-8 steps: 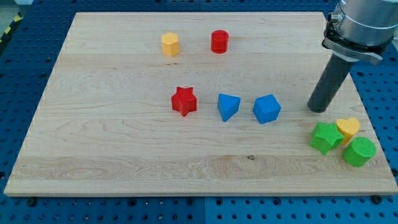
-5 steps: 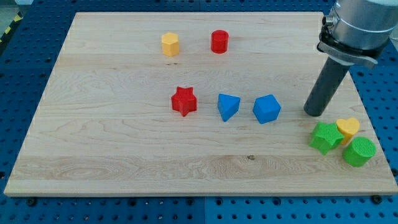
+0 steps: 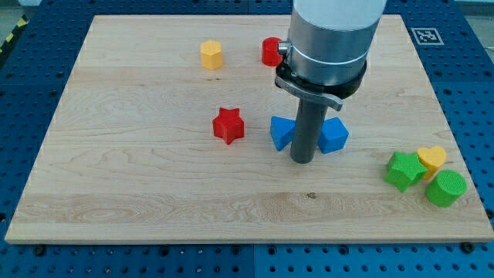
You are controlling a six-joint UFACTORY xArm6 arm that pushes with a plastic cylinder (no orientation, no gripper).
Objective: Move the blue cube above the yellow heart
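Between the two blue blocks sits my tip (image 3: 302, 160), just below them; blue cube (image 3: 334, 135) on its right; yellow heart (image 3: 432, 159) well apart; no jaws on this rod.

Lab: blue pegboard bench (image 3: 31, 93), fiducial tag (image 3: 425, 35).

— Anything covered?
— The rod hides the left part of the blue cube (image 3: 335, 136) and the wrist a bit of the red cylinder (image 3: 269, 51).
— Cut off?
— The arm, at the view's top.
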